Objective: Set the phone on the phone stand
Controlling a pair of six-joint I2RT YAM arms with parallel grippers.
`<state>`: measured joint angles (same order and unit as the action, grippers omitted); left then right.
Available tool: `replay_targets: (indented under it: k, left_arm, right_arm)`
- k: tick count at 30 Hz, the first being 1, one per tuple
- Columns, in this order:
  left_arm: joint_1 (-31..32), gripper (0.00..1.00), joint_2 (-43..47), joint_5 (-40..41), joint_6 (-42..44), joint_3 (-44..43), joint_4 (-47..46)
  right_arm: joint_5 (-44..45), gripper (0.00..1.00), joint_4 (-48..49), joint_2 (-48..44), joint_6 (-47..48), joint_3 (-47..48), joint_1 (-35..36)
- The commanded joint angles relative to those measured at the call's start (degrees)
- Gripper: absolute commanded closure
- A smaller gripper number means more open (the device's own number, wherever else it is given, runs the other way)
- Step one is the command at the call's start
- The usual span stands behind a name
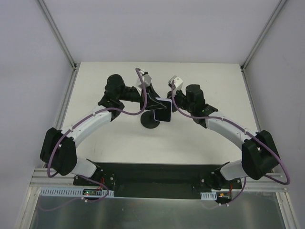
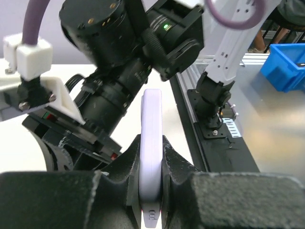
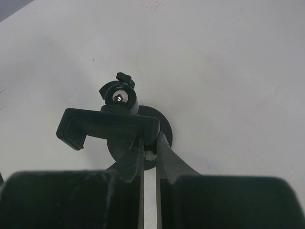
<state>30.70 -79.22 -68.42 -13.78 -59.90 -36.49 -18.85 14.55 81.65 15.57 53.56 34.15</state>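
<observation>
The phone (image 1: 163,111) shows its black screen and light edge, held upright over the middle of the table. My left gripper (image 1: 155,101) is shut on it; in the left wrist view the phone's white edge (image 2: 151,143) sits clamped between both fingers. The phone stand (image 1: 150,123) stands just below the phone, its round base on the table. In the right wrist view I look down on its clamp head (image 3: 107,125) and disc base (image 3: 166,128). My right gripper (image 3: 149,143) is shut on the right end of the clamp head, and it shows in the top view (image 1: 173,106) right of the phone.
The white table (image 1: 122,63) is bounded by grey walls and aluminium frame posts. A black mounting plate (image 1: 157,174) carries the arm bases at the near edge. A blue bin (image 2: 286,64) sits beyond the table in the left wrist view.
</observation>
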Motion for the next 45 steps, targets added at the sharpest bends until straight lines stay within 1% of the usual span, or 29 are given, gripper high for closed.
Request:
replay_targets:
  k: [1, 7, 11, 16, 17, 21, 30, 32, 35, 45]
  left_arm:
    - [0.1, 1.0, -4.1, -4.4, -2.4, -4.3, -16.6]
    - [-0.1, 1.0, -7.5, -9.5, 0.9, -5.9, -16.6]
    - [-0.3, 1.0, -9.9, -9.6, 1.6, -6.4, -18.0]
    - [-1.0, 1.0, -13.6, -12.0, -1.8, -8.7, -21.9]
    - [-1.3, 1.0, -14.6, -12.5, -2.9, -8.7, -25.1]
    - [-2.4, 1.0, -17.3, -14.7, -8.7, -9.5, -30.7]
    - [-5.5, 1.0, -20.8, -16.3, -7.3, -12.1, -28.0]
    - [-5.5, 1.0, -22.2, -16.8, -8.1, -12.9, -28.1]
    - [-5.5, 1.0, -23.1, -16.6, -9.6, -12.3, -30.7]
    - [-6.3, 1.0, -24.4, -17.4, -9.7, -11.1, -29.6]
  right_arm:
    - [-6.8, 0.99, 2.1, 0.3, -1.9, 0.3, -1.4]
    - [-8.8, 0.99, 3.9, 0.4, -2.5, -0.6, -2.2]
    - [-9.4, 0.99, 3.8, 0.2, -2.5, -0.5, -2.2]
    - [-11.0, 0.99, 4.0, 0.7, -2.7, -0.2, -2.3]
    - [-11.2, 0.99, 4.0, 1.0, -2.9, -0.1, -2.3]
    - [-11.1, 0.99, 3.9, 0.4, -2.3, -0.6, -2.2]
    - [-9.8, 0.99, 3.5, 1.5, -2.0, -0.1, -2.3]
    - [-9.7, 0.99, 3.5, 1.7, -2.1, 0.0, -2.3]
    - [-9.6, 0.99, 3.5, 1.5, -2.2, -0.2, -2.3]
    - [-8.2, 0.99, 3.6, 1.3, -2.6, -0.4, -2.4]
